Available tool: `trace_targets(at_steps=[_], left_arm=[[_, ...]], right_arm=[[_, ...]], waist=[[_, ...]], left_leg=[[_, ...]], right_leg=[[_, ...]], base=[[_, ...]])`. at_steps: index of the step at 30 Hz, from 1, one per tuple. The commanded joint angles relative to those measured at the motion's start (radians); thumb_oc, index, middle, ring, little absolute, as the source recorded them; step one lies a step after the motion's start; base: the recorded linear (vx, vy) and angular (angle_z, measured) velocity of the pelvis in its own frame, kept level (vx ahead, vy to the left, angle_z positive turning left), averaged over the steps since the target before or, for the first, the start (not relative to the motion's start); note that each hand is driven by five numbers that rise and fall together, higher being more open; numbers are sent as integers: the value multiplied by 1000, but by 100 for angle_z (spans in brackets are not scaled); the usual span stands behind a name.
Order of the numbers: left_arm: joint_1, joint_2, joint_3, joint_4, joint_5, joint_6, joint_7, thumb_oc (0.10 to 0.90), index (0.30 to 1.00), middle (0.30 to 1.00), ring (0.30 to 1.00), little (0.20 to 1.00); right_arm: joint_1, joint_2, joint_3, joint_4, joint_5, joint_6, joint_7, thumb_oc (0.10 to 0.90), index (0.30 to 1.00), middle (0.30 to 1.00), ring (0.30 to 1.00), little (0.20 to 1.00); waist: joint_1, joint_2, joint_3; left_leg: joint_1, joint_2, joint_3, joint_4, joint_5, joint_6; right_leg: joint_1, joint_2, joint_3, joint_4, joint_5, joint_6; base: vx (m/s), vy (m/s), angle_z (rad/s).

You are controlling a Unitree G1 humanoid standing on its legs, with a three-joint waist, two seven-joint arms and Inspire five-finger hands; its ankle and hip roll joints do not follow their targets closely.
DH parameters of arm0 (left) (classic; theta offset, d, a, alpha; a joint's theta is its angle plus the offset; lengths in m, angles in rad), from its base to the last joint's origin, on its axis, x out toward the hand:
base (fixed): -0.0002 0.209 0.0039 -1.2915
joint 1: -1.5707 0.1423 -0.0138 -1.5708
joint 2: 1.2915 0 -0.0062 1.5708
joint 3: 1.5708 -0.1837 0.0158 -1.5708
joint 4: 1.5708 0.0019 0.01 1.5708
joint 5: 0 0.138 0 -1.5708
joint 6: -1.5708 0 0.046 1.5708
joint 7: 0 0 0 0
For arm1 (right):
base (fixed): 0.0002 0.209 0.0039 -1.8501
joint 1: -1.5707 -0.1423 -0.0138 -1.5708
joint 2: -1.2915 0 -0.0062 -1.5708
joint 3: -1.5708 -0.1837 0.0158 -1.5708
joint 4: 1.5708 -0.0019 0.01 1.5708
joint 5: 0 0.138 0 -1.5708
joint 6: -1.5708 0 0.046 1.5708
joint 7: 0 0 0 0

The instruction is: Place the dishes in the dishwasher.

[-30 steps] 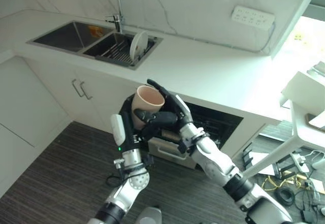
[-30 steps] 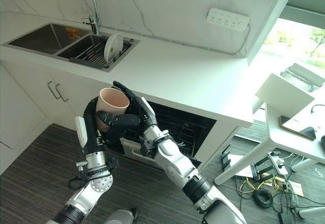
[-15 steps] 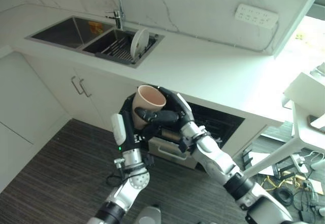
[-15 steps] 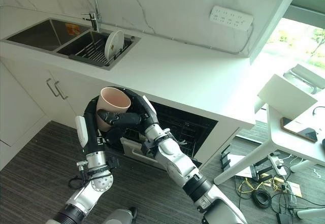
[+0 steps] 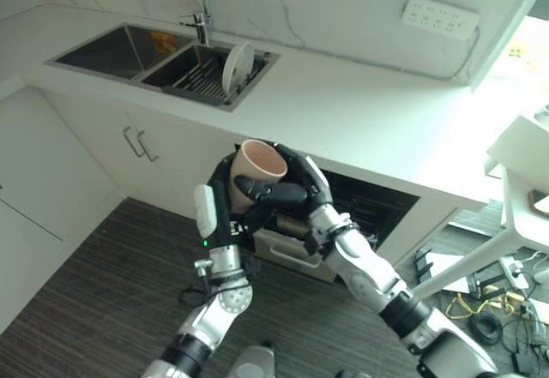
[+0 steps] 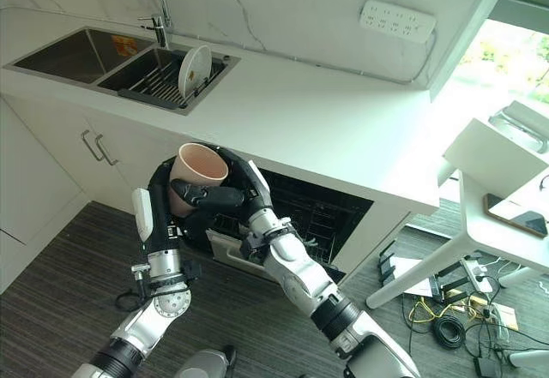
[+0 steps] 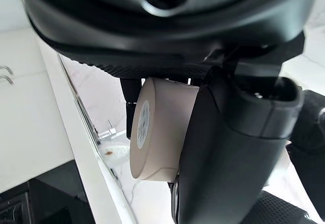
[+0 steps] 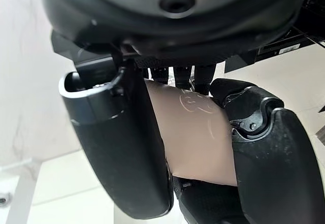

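Both robot hands are wrapping one cup point(image 5: 256, 170), a beige one with its mouth facing up and tipped slightly away from the robot. The left robot hand point(image 5: 225, 202) is clasping the cup's left side, its fingers curling round the wall; in the left wrist view the cup's base and side point(image 7: 155, 127) are sitting against the dark palm with the thumb point(image 7: 231, 148) lying across it. The right robot hand point(image 5: 287, 191) is closing round the cup from the right side, its thumb crossing the front of the wall and its fingers curving behind the rim; in the right wrist view the cup's wall point(image 8: 195, 135) is sitting between the thumb point(image 8: 122, 148) and the left hand's dark bulk.

The cup is hovering in front of the worktop point(image 5: 360, 112), just below its front edge and above the dishwasher point(image 5: 364, 211), which is standing open under the worktop with its dark rack partly drawn out. Well apart from the cup, at the far left of the worktop, a sink point(image 5: 163, 57) is holding a rack with a white plate point(image 5: 238, 59) standing on edge in it.
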Motion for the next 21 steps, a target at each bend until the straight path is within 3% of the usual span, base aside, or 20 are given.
trace_targets(at_steps=[1, 10, 14, 21], left_arm=[[-143, 2, -123, -93, 105, -88, -14, 800, 900, 900, 900, 900], [-106, 60, -85, -118, 127, -83, 21, 800, 900, 900, 900, 900], [-85, 87, -60, -145, 60, -113, -68, 800, 900, 900, 900, 900], [-24, 164, 10, -238, -87, -141, -317, 800, 900, 900, 900, 900]], right_arm=[[-90, 50, -121, -179, 81, -236, -32, 400, 300, 300, 300, 300], [-13, -40, -272, -279, 77, -370, -107, 400, 300, 300, 300, 300], [27, -75, -333, -300, 32, -401, -157, 400, 300, 300, 300, 300], [113, -119, -391, -280, 119, -421, -29, 400, 300, 300, 300, 300]], waist=[[-23, 18, -24], [-54, 30, -25], [-66, 34, -27], [-84, 57, -36]], left_leg=[[97, 64, 71, 44, -166, -41], [102, 65, 91, 44, -174, -37], [105, 66, 98, 44, -178, -35], [105, 69, 106, 44, -176, -35]], right_leg=[[26, -27, 35, -6, -62, 47], [21, -21, 49, -6, -68, 45], [20, -16, 58, -6, -72, 43], [15, -10, 75, -6, -80, 40]], base=[[12, 33, 1], [1, 3, 0], [0, 0, 0], [-5, 23, -7]])
